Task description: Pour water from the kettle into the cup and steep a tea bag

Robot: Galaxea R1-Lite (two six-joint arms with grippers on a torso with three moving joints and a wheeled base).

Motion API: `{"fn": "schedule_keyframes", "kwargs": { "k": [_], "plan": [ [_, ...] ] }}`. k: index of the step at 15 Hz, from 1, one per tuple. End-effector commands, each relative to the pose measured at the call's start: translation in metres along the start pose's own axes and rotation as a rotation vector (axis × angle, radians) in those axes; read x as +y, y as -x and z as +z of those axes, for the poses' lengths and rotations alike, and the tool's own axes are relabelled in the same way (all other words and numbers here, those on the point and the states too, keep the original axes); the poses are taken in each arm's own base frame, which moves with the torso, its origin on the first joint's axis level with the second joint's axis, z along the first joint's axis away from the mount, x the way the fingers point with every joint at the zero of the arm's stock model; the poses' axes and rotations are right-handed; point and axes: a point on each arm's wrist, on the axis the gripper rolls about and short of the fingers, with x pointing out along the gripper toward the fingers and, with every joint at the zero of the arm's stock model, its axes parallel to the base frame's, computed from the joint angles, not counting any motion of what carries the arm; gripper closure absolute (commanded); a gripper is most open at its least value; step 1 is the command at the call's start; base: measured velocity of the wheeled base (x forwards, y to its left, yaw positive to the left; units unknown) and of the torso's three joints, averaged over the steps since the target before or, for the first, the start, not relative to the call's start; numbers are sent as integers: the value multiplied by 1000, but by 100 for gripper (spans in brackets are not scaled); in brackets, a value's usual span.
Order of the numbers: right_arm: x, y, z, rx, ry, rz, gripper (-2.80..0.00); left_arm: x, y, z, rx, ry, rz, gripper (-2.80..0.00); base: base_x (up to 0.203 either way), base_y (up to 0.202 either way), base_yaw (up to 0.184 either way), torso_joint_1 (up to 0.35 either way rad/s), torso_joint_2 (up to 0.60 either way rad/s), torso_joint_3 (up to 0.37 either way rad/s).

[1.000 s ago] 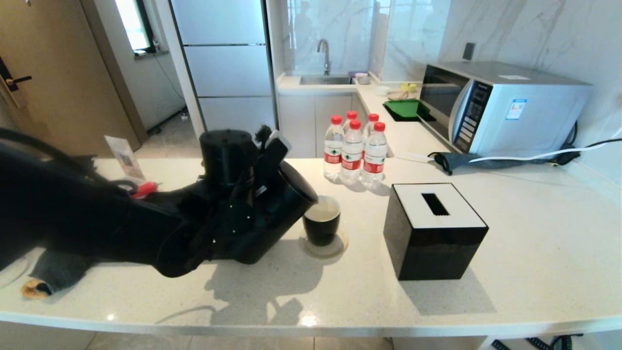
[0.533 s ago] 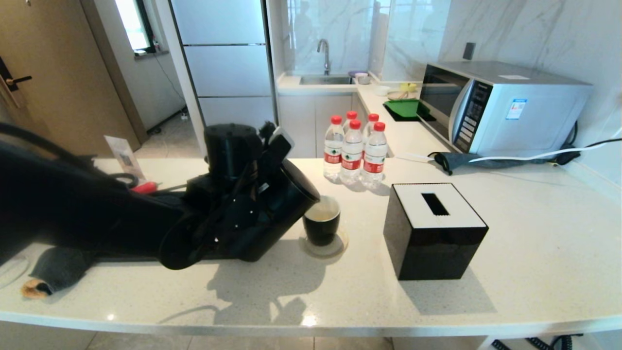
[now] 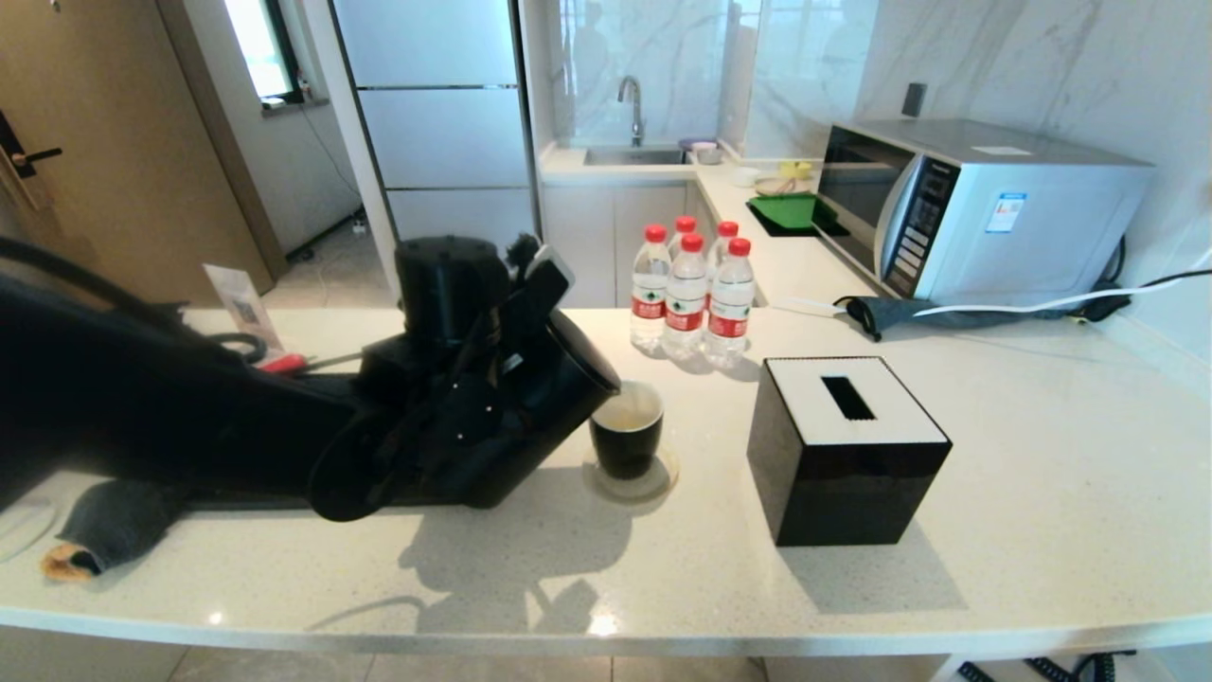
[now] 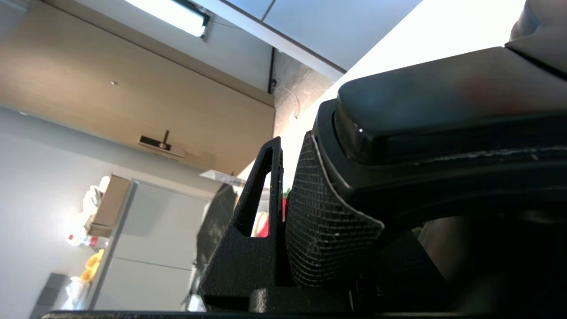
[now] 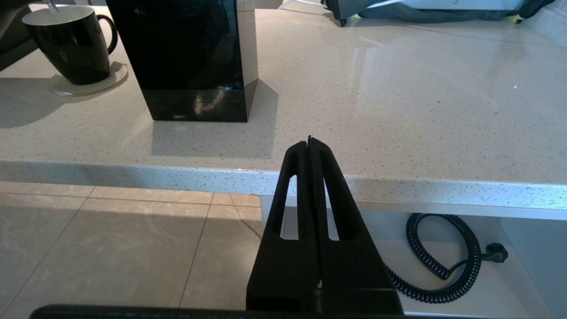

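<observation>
My left gripper (image 4: 292, 137) is shut on the handle of the matte black kettle (image 3: 535, 417). It holds the kettle off the counter, tilted to the right, with the lid end (image 3: 579, 352) just over the rim of the cup (image 3: 627, 434). The cup is glossy black with a white inside and stands on a pale coaster (image 3: 653, 483); it also shows in the right wrist view as the cup (image 5: 71, 44). The tea bag is not visible. My right gripper (image 5: 309, 139) is shut on nothing, parked in front of the counter's front edge.
A black tissue box (image 3: 847, 445) with a white top stands right of the cup. Several water bottles (image 3: 691, 294) stand behind it, a microwave (image 3: 975, 208) at the back right. A red-handled tool (image 3: 284, 364) and grey cloth (image 3: 114, 521) lie at the left.
My left wrist has risen a little and shifted slightly right with the kettle, which stays tilted at the cup's rim. The right arm has not moved.
</observation>
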Motion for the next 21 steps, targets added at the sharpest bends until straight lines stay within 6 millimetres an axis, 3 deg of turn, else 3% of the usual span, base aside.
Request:
{"fn": "schedule_keyframes", "kwargs": {
  "k": [1,21],
  "plan": [
    [0,0,0,0,0,0,0,2,0,1,1,3,11,0,0,0,0,0,0,0],
    [0,0,0,0,2,2,0,9,-1,7,-23,47,33,0,0,0,0,0,0,0]
  ]
}}
